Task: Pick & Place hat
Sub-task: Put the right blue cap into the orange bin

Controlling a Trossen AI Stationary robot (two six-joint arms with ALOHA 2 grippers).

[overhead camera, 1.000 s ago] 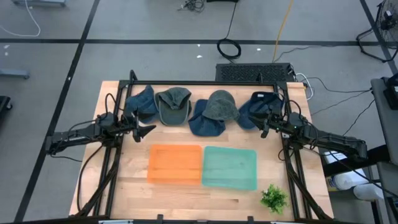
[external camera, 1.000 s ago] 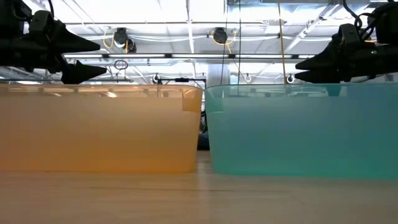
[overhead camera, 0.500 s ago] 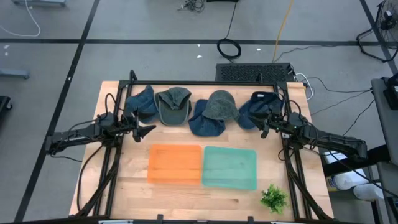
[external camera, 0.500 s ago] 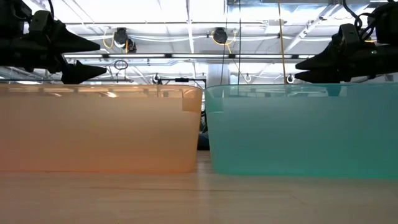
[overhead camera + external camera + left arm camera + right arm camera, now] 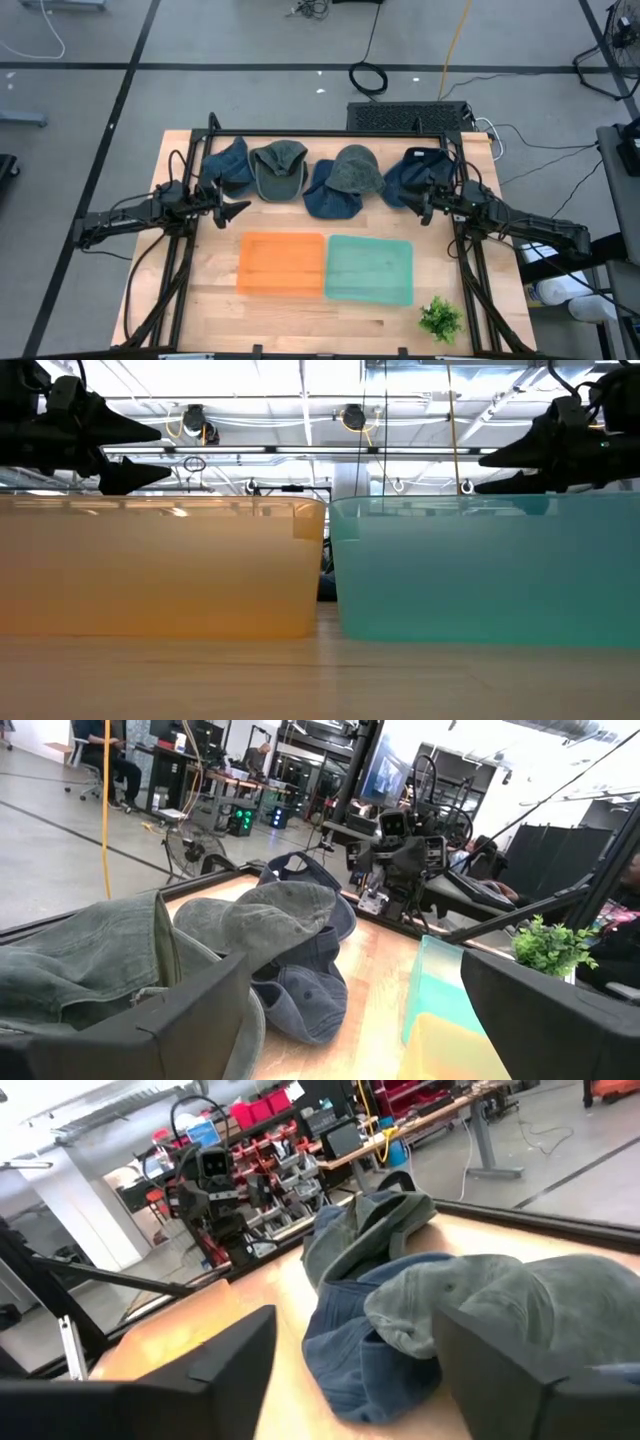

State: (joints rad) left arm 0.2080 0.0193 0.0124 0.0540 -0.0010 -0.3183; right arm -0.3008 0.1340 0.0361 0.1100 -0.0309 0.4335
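Several hats lie in a row on the far half of the table: a blue hat [image 5: 228, 165], a grey-green hat [image 5: 280, 168], a grey hat [image 5: 357, 170] resting on another blue hat [image 5: 328, 200], and a dark blue hat [image 5: 408, 178]. My left gripper [image 5: 235, 210] hovers open near the grey-green hat's brim, above the table [image 5: 135, 455]. My right gripper [image 5: 425, 207] hovers open beside the dark blue hat [image 5: 485, 472]. The left wrist view shows the grey hat [image 5: 270, 920] ahead of my open left gripper [image 5: 350, 1020]. The right wrist view shows it [image 5: 500, 1300] beyond my open right gripper [image 5: 350, 1370].
An orange bin [image 5: 282, 263] and a teal bin [image 5: 370, 268] stand side by side on the near half of the table. A small green plant [image 5: 440, 318] sits at the near right corner. A black frame rail [image 5: 330, 133] runs along the far edge.
My right gripper has opened wider. The hats and my left gripper have stayed where they were.
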